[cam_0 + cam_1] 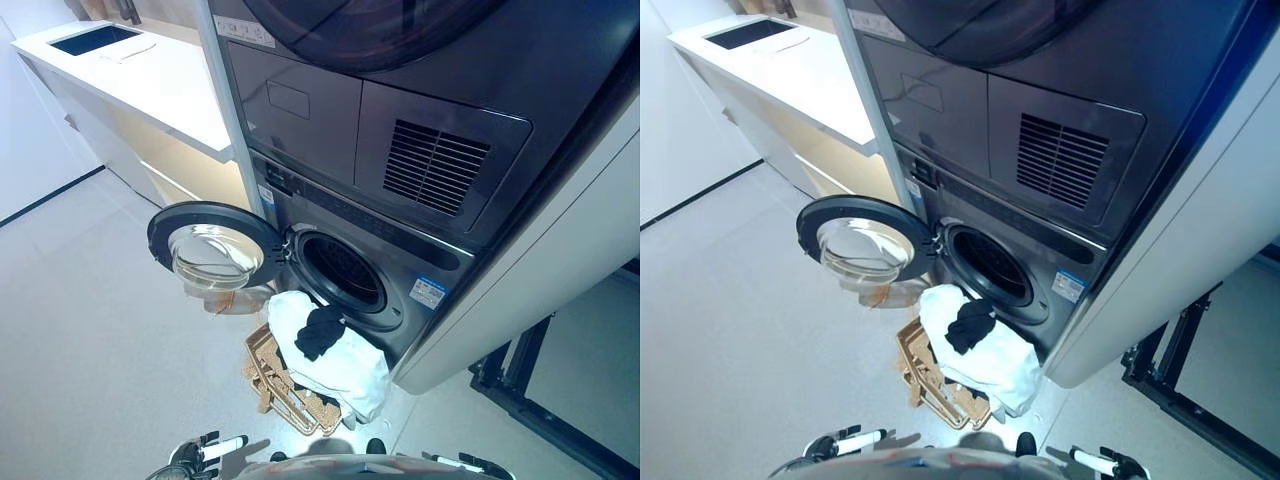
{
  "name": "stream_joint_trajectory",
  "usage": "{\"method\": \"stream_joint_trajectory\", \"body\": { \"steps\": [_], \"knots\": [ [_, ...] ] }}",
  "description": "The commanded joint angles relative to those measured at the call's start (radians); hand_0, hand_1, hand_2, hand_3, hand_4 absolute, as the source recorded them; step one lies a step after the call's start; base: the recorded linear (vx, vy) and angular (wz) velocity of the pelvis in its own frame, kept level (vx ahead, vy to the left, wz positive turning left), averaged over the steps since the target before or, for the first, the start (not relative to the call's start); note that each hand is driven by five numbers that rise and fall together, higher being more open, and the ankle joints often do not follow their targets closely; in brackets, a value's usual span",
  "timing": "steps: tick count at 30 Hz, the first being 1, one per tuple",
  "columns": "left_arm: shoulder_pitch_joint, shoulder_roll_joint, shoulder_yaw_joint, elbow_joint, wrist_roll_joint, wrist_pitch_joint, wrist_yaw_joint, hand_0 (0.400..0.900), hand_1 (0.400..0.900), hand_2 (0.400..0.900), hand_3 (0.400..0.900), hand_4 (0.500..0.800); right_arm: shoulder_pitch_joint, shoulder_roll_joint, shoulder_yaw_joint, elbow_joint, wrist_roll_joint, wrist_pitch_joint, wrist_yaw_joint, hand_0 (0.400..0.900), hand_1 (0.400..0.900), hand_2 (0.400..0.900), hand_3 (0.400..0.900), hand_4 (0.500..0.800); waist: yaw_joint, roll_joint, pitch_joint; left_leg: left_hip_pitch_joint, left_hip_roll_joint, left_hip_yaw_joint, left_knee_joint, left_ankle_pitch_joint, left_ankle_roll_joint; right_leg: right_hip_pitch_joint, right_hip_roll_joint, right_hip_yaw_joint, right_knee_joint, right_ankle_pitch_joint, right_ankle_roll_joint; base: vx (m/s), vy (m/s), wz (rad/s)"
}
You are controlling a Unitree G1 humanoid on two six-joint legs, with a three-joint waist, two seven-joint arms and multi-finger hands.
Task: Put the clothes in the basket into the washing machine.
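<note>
Fingers (228, 443) barely visible, cut off at bottom edge.

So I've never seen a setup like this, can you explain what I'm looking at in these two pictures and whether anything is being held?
Both pictures come from a stereo camera on a humanoid robot's head, looking down; the left eye and right eye views show one scene from slightly different spots. Ahead stands a dark grey front-loading washing machine with its round glass door swung open to the left. On the floor in front sits a tan wicker basket piled with white cloth and a black garment on top. At the bottom edge are the robot's left hand and right hand, both low and away from the clothes, holding nothing.
</note>
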Motion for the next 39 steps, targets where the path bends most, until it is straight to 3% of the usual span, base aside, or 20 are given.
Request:
{"method": "stream_joint_trajectory", "body": {
  "steps": [1,8,11,12,14,21,26,29,35,36,39],
  "knots": [
    [-0.048,0.039,0.011,0.018,0.005,-0.029,0.024,0.900,0.900,0.900,0.900,0.800,-0.041,-0.041,-0.001,0.044,-0.013,-0.011,-0.027,0.900,0.900,0.900,0.900,0.800,0.013,-0.029,0.002,-0.025,-0.005,-0.032,-0.001,-0.005,-0.048,-0.001,-0.022,-0.018,0.088,-0.058,0.066,-0.01,-0.041,0.06],
    [-0.055,0.038,0.005,0.007,-0.016,-0.030,0.024,0.900,0.900,0.900,0.900,0.800,-0.049,-0.053,-0.006,0.048,-0.014,-0.012,-0.033,0.900,0.900,0.900,0.900,0.800,0.012,-0.012,0.017,-0.035,0.019,-0.040,0.002,0.024,-0.063,-0.007,0.001,-0.023,0.109,-0.084,0.049,-0.02,-0.070,0.11],
    [-0.063,0.032,0.000,-0.002,-0.031,-0.032,0.025,0.900,0.900,0.900,0.900,0.800,-0.054,-0.069,-0.011,0.046,-0.010,-0.018,-0.036,0.900,0.900,0.900,0.900,0.800,0.015,-0.020,0.046,-0.109,0.019,-0.053,0.143,0.007,-0.077,-0.008,0.001,-0.024,0.130,-0.098,0.037,-0.06,-0.098,0.13],
    [-0.076,0.025,-0.008,-0.008,-0.041,-0.034,0.026,0.900,0.900,0.900,0.900,0.800,-0.058,-0.080,-0.014,0.045,-0.009,-0.020,-0.036,0.900,0.900,0.900,0.900,0.800,0.023,-0.037,0.069,-0.166,-0.007,-0.069,0.239,0.006,-0.095,-0.009,-0.011,-0.025,0.137,-0.094,0.033,-0.07,-0.113,0.15],
    [-0.083,0.025,-0.011,-0.009,-0.045,-0.035,0.029,0.900,0.900,0.900,0.900,0.800,-0.060,-0.086,-0.017,0.047,-0.007,-0.020,-0.038,0.900,0.900,0.900,0.900,0.800,0.020,-0.044,0.074,-0.197,-0.012,-0.076,0.272,0.004,-0.099,-0.011,-0.019,-0.031,0.139,-0.094,0.031,-0.01,-0.067,0.20],
    [-0.066,0.023,-0.007,-0.004,-0.049,-0.033,0.031,0.900,0.900,0.900,0.900,0.800,-0.057,-0.095,-0.025,0.056,-0.004,-0.023,-0.056,0.900,0.900,0.900,0.900,0.800,0.049,-0.040,0.081,-0.306,0.075,-0.066,0.076,0.108,-0.066,0.035,0.001,-0.007,0.148,-0.144,0.026,0.12,0.042,-0.18],
    [-0.046,0.035,0.007,0.002,-0.050,-0.034,0.031,0.900,0.900,0.900,0.900,0.800,-0.059,-0.084,-0.015,0.057,-0.003,-0.021,-0.056,0.900,0.900,0.900,0.900,0.800,0.061,-0.037,0.074,-0.283,0.088,-0.043,0.033,0.134,-0.066,0.083,0.025,0.030,0.136,-0.173,0.032,0.14,0.097,-0.47],
    [-0.037,0.047,0.016,0.010,-0.045,-0.034,0.032,0.900,0.900,0.900,0.900,0.800,-0.055,-0.068,-0.002,0.054,-0.008,-0.019,-0.049,0.900,0.900,0.900,0.900,0.800,0.064,-0.046,0.043,-0.247,0.080,-0.050,0.033,0.147,-0.063,0.109,0.015,0.055,0.129,-0.186,0.042,0.13,0.141,-0.27],
    [-0.035,0.063,0.029,0.015,-0.028,-0.033,0.032,0.900,0.900,0.900,0.900,0.800,-0.060,-0.040,0.012,0.048,-0.021,-0.006,-0.038,0.900,0.900,0.900,0.900,0.800,0.066,-0.081,0.011,-0.194,0.036,0.011,0.034,0.088,-0.027,0.081,-0.051,0.102,0.166,-0.173,0.096,0.10,0.217,-0.32],
    [-0.038,0.069,0.031,0.019,-0.020,-0.033,0.034,0.900,0.900,0.900,0.900,0.800,-0.067,-0.029,0.018,0.045,-0.030,-0.003,-0.038,0.900,0.900,0.900,0.900,0.800,0.069,-0.092,0.008,-0.183,0.023,0.029,0.031,0.069,-0.014,0.061,-0.072,0.116,0.182,-0.156,0.119,0.02,0.178,-0.27],
    [-0.041,0.075,0.036,0.022,-0.018,-0.033,0.036,0.900,0.900,0.900,0.900,0.800,-0.076,-0.019,0.025,0.041,-0.030,-0.001,-0.035,0.900,0.900,0.900,0.900,0.800,0.075,-0.100,0.011,-0.170,0.012,0.049,0.030,0.052,-0.002,0.037,-0.087,0.132,0.203,-0.138,0.137,0.02,0.149,-0.21]
  ]
}}
